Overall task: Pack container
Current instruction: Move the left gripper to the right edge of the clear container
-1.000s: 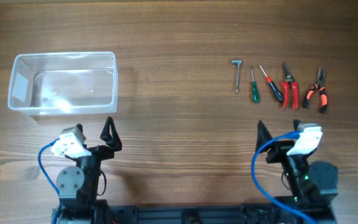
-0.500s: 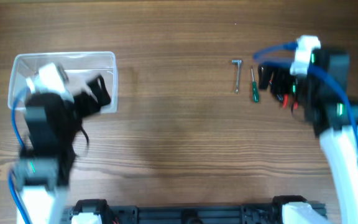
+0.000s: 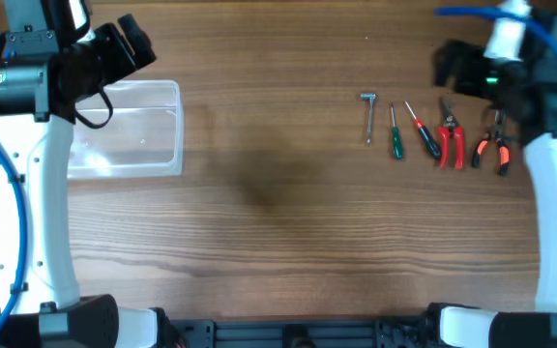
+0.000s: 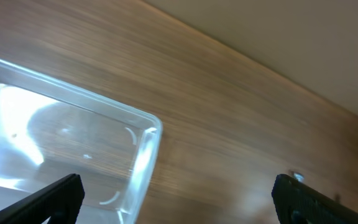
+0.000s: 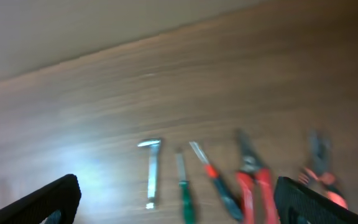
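The clear plastic container (image 3: 138, 130) stands empty at the far left of the table; my left arm covers its left part. It also shows in the left wrist view (image 4: 73, 140). My left gripper (image 3: 129, 43) is open and empty, raised above the container's far right corner (image 4: 179, 208). Five hand tools lie in a row at the far right: a metal L-wrench (image 3: 369, 116), a green screwdriver (image 3: 394, 135), a red-and-black screwdriver (image 3: 422, 130), red cutters (image 3: 450, 137) and orange pliers (image 3: 494, 145). My right gripper (image 3: 453, 63) is open and empty, raised above them (image 5: 185, 211).
The wooden table (image 3: 269, 193) spreads between the container and the tools. In the right wrist view the L-wrench (image 5: 152, 174), the green screwdriver (image 5: 184, 186), the red cutters (image 5: 253, 180) and the pliers (image 5: 322, 174) lie side by side, blurred.
Both arms have risen from the front edge and swung to the far side. The left one went over the container, the right one over the tools. Both grippers stay open.
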`<state>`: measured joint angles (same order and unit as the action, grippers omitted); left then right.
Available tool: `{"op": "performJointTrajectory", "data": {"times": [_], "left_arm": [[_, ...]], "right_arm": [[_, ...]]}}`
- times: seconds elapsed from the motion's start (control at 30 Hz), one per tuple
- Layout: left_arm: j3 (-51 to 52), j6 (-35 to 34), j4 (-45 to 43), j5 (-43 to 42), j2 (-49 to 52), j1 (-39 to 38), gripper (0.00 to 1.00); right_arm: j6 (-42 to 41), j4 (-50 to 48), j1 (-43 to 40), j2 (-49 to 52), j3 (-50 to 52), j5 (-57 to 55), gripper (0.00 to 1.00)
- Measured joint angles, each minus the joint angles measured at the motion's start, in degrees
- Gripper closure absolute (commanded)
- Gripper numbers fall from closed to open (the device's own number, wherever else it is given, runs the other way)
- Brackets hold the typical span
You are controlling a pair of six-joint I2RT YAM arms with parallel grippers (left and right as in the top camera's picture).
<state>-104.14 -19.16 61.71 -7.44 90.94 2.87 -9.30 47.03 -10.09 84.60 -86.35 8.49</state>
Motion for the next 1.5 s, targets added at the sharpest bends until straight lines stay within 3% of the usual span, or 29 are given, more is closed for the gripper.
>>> {"op": "performJointTrajectory", "data": {"times": [0.1,0.23,0.47,0.6,0.97,1.37,1.5], "left_arm": [[-0.3,3.8,1.3,-1.4,0.4,-1.6,0.02],[-1.3,9.3,5.4,-1.7,3.9,-5.0,0.18],[-1.4,13.2,11.0,3.0,17.3,-8.6,0.18],[-1.4,14.0,10.8,4.2,22.9,-8.8,0.26],[-1.4,14.4,10.8,5.5,31.6,-8.8,0.22],[-1.4,15.4,9.9,6.7,36.3,-8.8,0.94],[-1.4,15.3,9.9,8.0,36.3,-8.9,0.96]], "right_arm": [[-1.0,2.0,-8.0,0.9,-0.1,2.0,0.00],[-1.4,4.9,-12.6,3.4,-0.1,3.9,0.00],[-1.6,6.6,-13.1,8.8,-0.1,5.6,0.00],[-2.2,6.6,-13.1,10.3,-0.1,5.7,0.00],[-2.5,6.5,-13.1,10.5,-0.1,6.1,0.00],[-2.5,6.5,-13.1,10.5,-0.1,6.1,0.00],[-2.4,6.5,-13.1,10.5,-0.1,5.1,0.00]]}}
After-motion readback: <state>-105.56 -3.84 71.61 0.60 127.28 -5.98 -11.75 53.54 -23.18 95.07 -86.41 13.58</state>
